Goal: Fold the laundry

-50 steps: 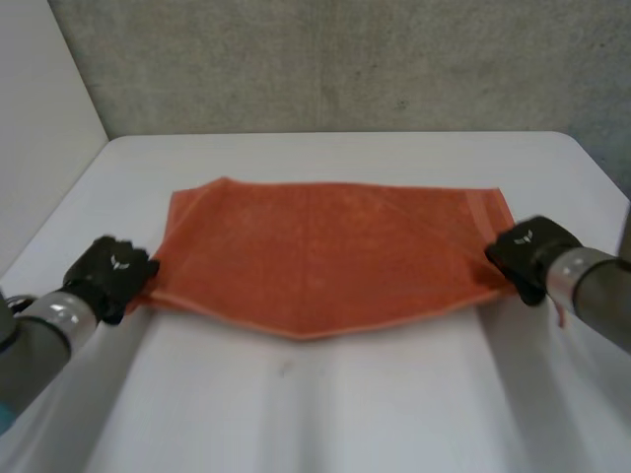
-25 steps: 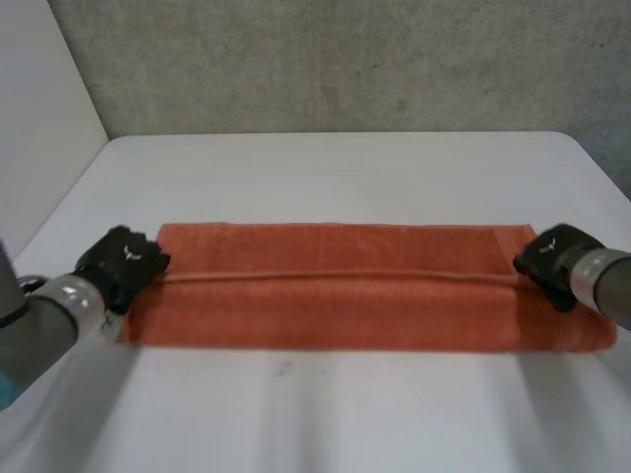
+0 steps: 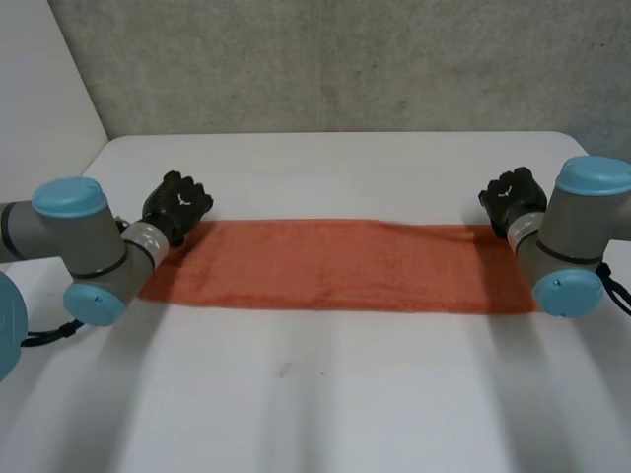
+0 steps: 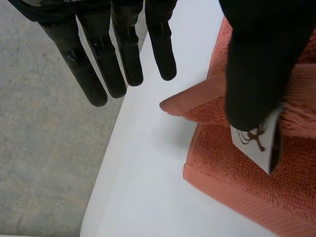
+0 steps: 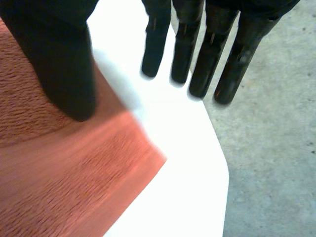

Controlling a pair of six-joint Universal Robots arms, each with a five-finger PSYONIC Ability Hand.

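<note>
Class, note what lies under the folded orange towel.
The white table shows all round the towel, so the towel lies on it. By the left robot hand, a lower towel layer shows beneath the upper. Anything between layers is covered.

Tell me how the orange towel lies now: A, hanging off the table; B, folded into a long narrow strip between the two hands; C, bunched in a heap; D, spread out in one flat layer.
B: the orange towel lies as a long narrow strip, left hand at one end, right hand at the other.
</note>
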